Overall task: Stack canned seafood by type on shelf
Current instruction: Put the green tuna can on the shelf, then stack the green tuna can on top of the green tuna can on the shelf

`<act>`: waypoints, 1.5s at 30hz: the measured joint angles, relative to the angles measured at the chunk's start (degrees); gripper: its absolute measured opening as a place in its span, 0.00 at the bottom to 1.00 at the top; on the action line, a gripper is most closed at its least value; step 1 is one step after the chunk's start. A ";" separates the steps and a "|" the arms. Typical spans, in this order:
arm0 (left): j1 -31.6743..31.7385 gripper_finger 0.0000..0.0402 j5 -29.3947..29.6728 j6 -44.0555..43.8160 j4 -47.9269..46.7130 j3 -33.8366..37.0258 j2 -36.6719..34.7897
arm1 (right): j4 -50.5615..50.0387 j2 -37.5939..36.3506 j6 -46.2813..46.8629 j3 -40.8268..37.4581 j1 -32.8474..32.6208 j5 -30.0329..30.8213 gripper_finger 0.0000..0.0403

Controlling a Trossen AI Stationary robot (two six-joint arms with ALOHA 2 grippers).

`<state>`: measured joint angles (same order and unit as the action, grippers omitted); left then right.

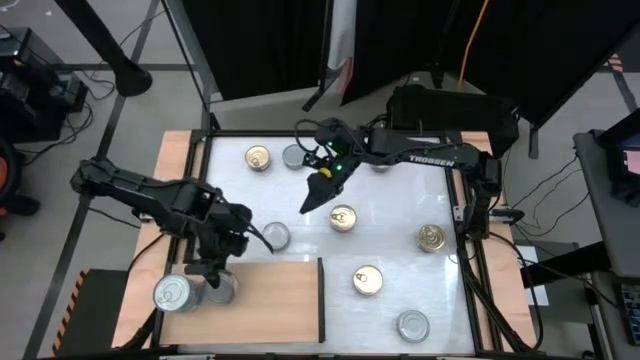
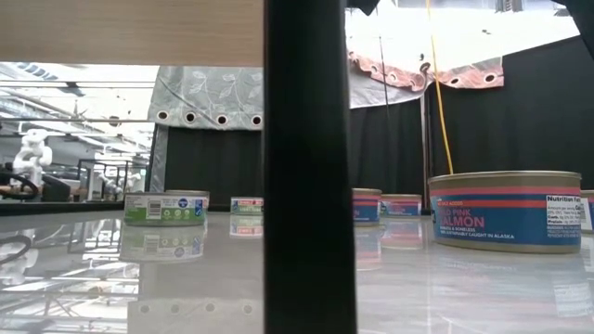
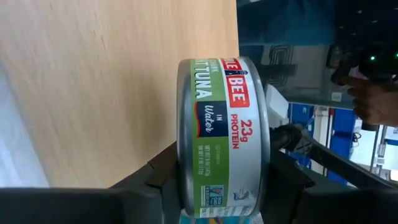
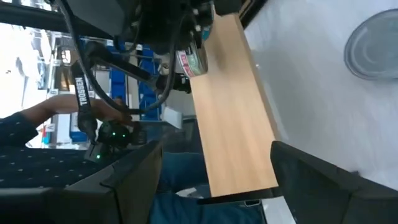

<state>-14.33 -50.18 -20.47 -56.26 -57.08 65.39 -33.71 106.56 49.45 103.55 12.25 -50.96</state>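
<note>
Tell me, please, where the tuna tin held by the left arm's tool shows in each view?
High view: tuna tin at lower left, on the shelf, partly under the left tool.
Low view: not identifiable; a dark post fills the middle.
Left wrist view: tin at centre, on edge between the fingers.
Right wrist view: tin small at upper centre, under the left arm.
Shared landmark: the shelf, seen in all views.

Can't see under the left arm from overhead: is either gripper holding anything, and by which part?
The left gripper holds a tuna tin across its flat lid and base, over the shelf. The right gripper is open, empty.
</note>
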 joint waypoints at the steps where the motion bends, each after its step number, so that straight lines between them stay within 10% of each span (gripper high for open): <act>1: -0.03 0.39 -0.17 0.04 0.43 0.00 0.60 | -0.66 -0.06 -0.46 0.00 0.18 -0.13 0.72; 35: 0.90 0.62 5.34 -1.68 -3.61 -5.81 2.97 | -5.87 -0.39 -6.68 0.00 1.05 1.18 0.72; 45: 9.61 0.49 26.84 -2.10 -16.38 -21.84 2.91 | -5.45 -0.37 -7.15 0.00 4.22 14.03 0.63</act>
<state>-4.71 -23.34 -22.57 -72.64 -78.92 68.29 -39.16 106.19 42.30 103.55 16.47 -36.93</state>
